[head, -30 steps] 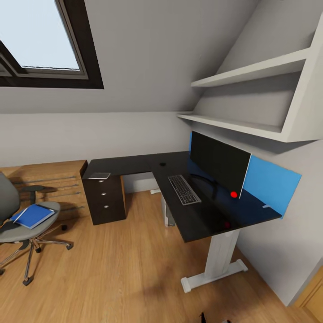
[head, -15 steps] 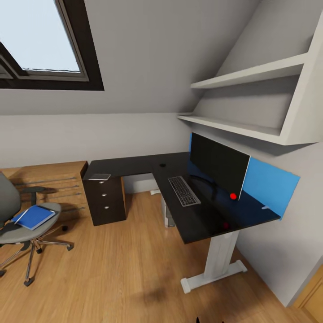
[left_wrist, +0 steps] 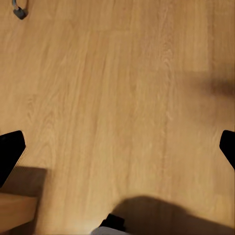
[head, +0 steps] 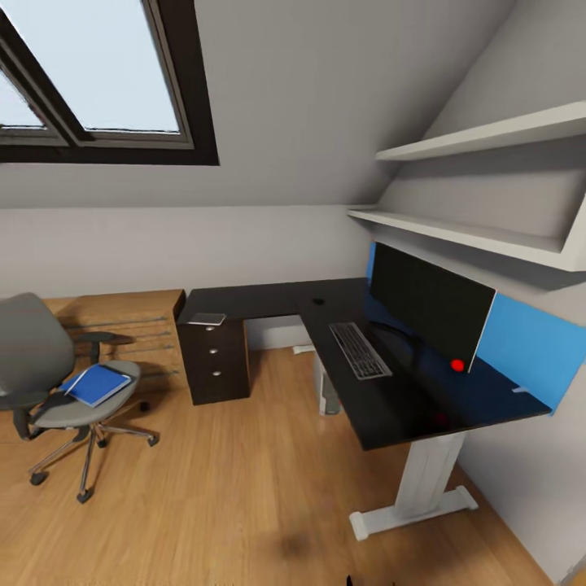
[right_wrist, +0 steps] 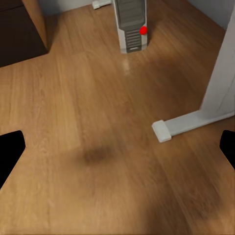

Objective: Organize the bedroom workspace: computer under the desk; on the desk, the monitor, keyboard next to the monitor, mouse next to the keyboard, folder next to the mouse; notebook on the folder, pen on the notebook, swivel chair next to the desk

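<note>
The black L-shaped desk (head: pixel 407 403) stands against the right wall. On it are the monitor (head: pixel 430 303) and, in front of it, the keyboard (head: pixel 360 350). A small dark oval (head: pixel 317 301) lies at the desk's corner; I cannot tell if it is the mouse. The notebook (head: pixel 207 318) rests on the drawer unit; the pen is too small to make out. The blue folder (head: pixel 98 384) lies on the swivel chair (head: pixel 37 358) at the left. The computer (head: pixel 328 392) (right_wrist: pixel 131 24) stands under the desk. My left gripper (left_wrist: pixel 117 152) and right gripper (right_wrist: pixel 117 152) hang open over bare floor.
The dark three-drawer unit (head: pixel 216 364) stands under the desk's left end, with a light wooden dresser (head: pixel 122 321) beside it. The desk's white leg and foot (head: pixel 419 488) (right_wrist: pixel 196 122) stand on the floor. White shelves (head: pixel 488 236) and a blue wall panel (head: pixel 525 346) are above the desk.
The whole head view has shifted: the camera has turned left, so the desk sits further right and more of the chair shows. Nothing on the desk or chair has moved.
</note>
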Robot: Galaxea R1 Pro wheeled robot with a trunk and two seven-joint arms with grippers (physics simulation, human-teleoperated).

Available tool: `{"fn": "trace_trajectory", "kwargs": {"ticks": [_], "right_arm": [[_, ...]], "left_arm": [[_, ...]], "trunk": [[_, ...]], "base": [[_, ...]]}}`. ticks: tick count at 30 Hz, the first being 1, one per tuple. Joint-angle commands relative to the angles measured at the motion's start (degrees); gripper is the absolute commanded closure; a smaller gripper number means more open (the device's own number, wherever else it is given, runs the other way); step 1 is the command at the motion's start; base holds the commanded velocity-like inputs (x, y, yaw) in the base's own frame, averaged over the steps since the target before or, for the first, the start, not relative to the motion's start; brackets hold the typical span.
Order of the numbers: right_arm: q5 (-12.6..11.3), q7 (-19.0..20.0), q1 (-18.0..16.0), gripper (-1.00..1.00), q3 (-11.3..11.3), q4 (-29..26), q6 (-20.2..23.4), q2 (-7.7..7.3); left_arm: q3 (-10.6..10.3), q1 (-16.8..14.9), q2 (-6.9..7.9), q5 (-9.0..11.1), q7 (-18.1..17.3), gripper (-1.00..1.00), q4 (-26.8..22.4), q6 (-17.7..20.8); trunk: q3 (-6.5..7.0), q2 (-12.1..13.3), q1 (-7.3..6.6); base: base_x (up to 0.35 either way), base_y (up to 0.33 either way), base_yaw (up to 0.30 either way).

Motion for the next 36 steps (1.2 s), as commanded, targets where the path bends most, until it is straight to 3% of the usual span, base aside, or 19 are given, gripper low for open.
{"fn": "trace_trajectory", "kwargs": {"ticks": [1,13,36], "right_arm": [[-0.38,-0.40,-0.03,-1.00,0.50,0.01,-0.20,-0.03],[-0.04,-0.38,-0.02,-1.00,0.50,0.08,-0.20,-0.05],[0.07,-0.31,-0.02,-1.00,0.59,0.16,-0.20,-0.04]], "left_arm": [[-0.21,-0.03,0.03,0.64,0.21,-1.00,0.01,-0.40],[-0.30,-0.03,-0.04,0.59,0.21,-1.00,0.74,-0.38],[-0.31,-0.03,-0.03,0.58,0.21,-1.00,0.93,-0.38]], "trunk": [[-0.07,-0.07,0.02],[0.15,-0.07,0.02],[1.64,-0.07,0.02]], "base": [[0.008,0.265,0.281],[0.235,0.164,0.239],[0.318,0.120,0.010]]}}
